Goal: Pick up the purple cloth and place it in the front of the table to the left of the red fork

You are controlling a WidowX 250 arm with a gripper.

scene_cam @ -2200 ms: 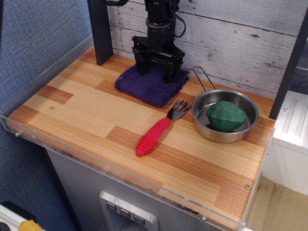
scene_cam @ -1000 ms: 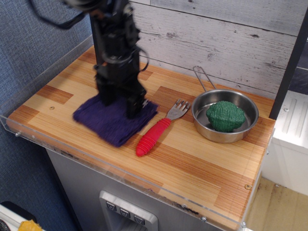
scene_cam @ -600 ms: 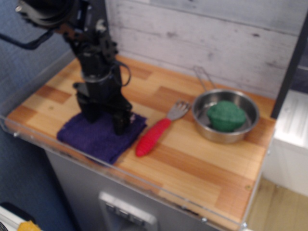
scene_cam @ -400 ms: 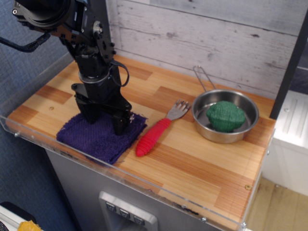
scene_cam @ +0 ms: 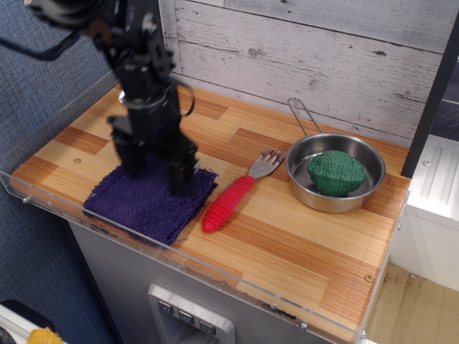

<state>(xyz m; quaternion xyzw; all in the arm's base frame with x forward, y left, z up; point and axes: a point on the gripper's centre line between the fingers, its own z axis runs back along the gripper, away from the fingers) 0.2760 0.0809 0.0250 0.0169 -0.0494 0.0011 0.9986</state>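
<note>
The purple cloth (scene_cam: 143, 206) lies flat at the front left of the table (scene_cam: 287, 244), close to the clear rim. The red fork (scene_cam: 229, 201) lies just right of the cloth, its red handle toward the front and its silver tines toward the back. My black gripper (scene_cam: 155, 179) stands upright over the back part of the cloth. Its two fingers are spread apart, with tips at or just above the cloth's surface. The cloth is not bunched between them.
A steel pan (scene_cam: 358, 197) holding a green lumpy object (scene_cam: 336, 172) stands right of the fork's tines, its handle pointing at the back wall. A clear acrylic rim (scene_cam: 179, 254) runs along the table's front and left edges.
The gripper brought the cloth from the back of the table to the front left, beside the fork. Since 0.4 s ago the cloth has stayed still and the gripper has risen slightly.
</note>
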